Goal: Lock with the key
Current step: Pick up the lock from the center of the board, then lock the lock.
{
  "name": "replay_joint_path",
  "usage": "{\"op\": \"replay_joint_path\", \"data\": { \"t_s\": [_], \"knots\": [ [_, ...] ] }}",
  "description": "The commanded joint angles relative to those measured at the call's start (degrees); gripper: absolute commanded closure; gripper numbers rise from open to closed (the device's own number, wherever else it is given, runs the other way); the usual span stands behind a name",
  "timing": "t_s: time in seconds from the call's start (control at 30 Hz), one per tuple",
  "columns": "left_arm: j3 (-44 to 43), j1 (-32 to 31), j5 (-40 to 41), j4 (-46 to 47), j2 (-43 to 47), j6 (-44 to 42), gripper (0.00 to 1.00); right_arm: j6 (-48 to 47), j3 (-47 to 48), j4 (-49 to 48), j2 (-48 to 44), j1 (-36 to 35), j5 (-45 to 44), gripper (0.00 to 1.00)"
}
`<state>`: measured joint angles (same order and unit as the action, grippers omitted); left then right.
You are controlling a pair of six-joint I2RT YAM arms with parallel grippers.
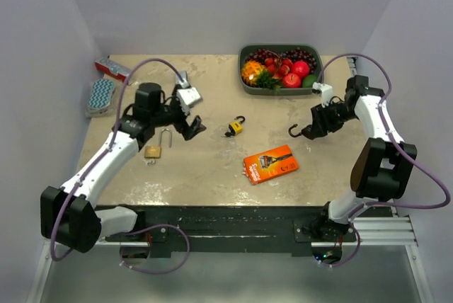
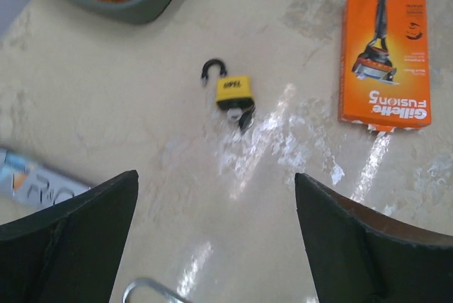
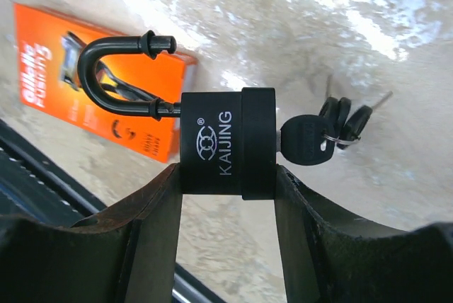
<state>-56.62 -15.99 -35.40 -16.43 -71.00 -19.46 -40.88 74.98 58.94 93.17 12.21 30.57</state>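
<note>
The right gripper [image 3: 226, 186] clamps the black padlock [image 3: 226, 144] by its body, lifted above the desk [image 3: 368, 48]. Its shackle [image 3: 106, 69] is sprung open and the key [image 3: 306, 140] sits in the keyway with spare keys dangling. To do this step well, that grip should be firm and level. The left gripper [image 2: 216, 207], spread wide and empty over the desk, can then come across, press the shackle's free end into its hole, pinch the key head squarely and turn. Further out lie a yellow padlock [image 2: 233, 92] and an orange razor box [image 2: 384, 62], neither needing a touch.
</note>
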Motion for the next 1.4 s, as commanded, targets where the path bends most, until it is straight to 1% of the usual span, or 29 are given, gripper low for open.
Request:
{"op": "replay_joint_path", "data": {
  "t_s": [0.0,0.03,0.07,0.1,0.13,0.17,0.23,0.27,0.3,0.33,0.4,0.43,0.47,0.53,0.67,0.77,0.83,0.9,1.0,1.1,1.13,1.3,1.33,1.37],
  "knots": [
    [4.0,-12.3,8.0,14.4,1.8,-16.2,0.06,12.1,-0.7,-1.0,-4.3,-2.6,5.9,1.0],
    [5.0,-14.1,10.7,16.7,1.2,-17.9,0.06,13.3,-1.1,-1.4,-4.4,-3.8,6.3,1.0],
    [6.2,-17.7,11.7,22.5,1.0,-21.2,0.07,15.5,-2.0,-2.6,-4.7,-4.6,6.4,1.0],
    [8.3,-19.2,12.6,25.2,0.3,-22.4,0.07,16.4,-2.5,-3.3,-5.1,-5.3,6.7,1.0],
    [9.1,-20.6,12.8,27.3,-1.1,-24.1,0.07,17.2,-2.8,-3.9,-5.3,-6.8,6.8,1.0],
    [10.4,-23.2,13.0,31.3,-2.0,-26.7,0.07,19.0,-3.7,-5.4,-5.3,-7.5,6.7,1.0],
    [10.7,-25.5,12.9,35.2,-5.7,-27.6,0.07,20.6,-4.5,-6.5,-4.6,-8.7,7.1,1.0],
    [9.9,-27.6,12.5,36.9,-7.2,-28.3,0.07,21.8,-5.4,-7.7,-4.2,-8.9,7.8,1.0],
    [9.3,-28.5,12.5,37.5,-8.9,-28.6,0.07,22.7,-6.0,-8.6,-3.7,-8.9,7.8,1.0],
    [8.6,-29.4,12.9,38.5,-12.6,-28.4,0.07,23.3,-6.4,-9.4,-2.6,-8.9,7.7,1.0],
    [5.7,-30.8,13.2,42.1,-16.8,-26.6,0.07,23.7,-7.0,-11.6,-0.7,-8.9,7.6,1.0],
    [4.7,-31.3,13.2,43.3,-20.4,-26.6,0.08,23.8,-6.9,-11.9,0.0,-8.8,8.0,1.0],
    [2.8,-32.6,12.8,45.2,-21.9,-27.5,0.08,24.2,-6.3,-12.1,1.6,-9.0,8.7,1.0],
    [1.5,-33.6,11.3,46.7,-25.7,-29.3,0.09,24.9,-5.7,-12.0,2.4,-9.0,10.5,1.0],
    [0.0,-36.0,10.1,48.7,-29.7,-38.5,0.1,25.4,-4.2,-11.7,3.2,-9.3,10.6,1.0],
    [-1.8,-36.3,9.5,47.2,-32.7,-42.8,0.15,25.7,-3.9,-11.5,3.3,-9.4,11.1,1.0],
    [-2.9,-36.3,9.8,46.6,-34.8,-44.6,0.19,25.7,-3.6,-11.2,3.4,-9.7,11.3,1.0],
    [-3.8,-36.3,10.1,46.8,-36.3,-46.1,0.2,25.6,-3.4,-10.9,3.4,-9.8,11.4,1.0],
    [-4.6,-36.7,10.9,47.3,-37.6,-47.6,0.24,25.6,-3.1,-10.2,3.3,-10.3,11.8,1.0],
    [-6.0,-36.7,11.1,45.6,-38.7,-49.3,0.34,25.6,-2.5,-9.7,3.2,-10.8,12.4,1.0],
    [-6.1,-36.7,11.5,45.5,-38.9,-49.5,0.39,25.8,-1.9,-9.4,3.1,-11.0,12.6,1.0],
    [-8.6,-36.8,13.2,45.3,-40.8,-49.9,0.51,26.6,-1.6,-8.8,2.4,-11.8,12.8,1.0],
    [-9.0,-36.9,14.2,44.7,-41.1,-50.0,0.59,26.6,-1.5,-8.9,2.1,-13.2,12.9,1.0],
    [-9.7,-36.8,14.7,44.6,-41.3,-50.1,0.64,27.0,-1.5,-8.9,1.8,-13.4,12.9,1.0]
  ]
}}
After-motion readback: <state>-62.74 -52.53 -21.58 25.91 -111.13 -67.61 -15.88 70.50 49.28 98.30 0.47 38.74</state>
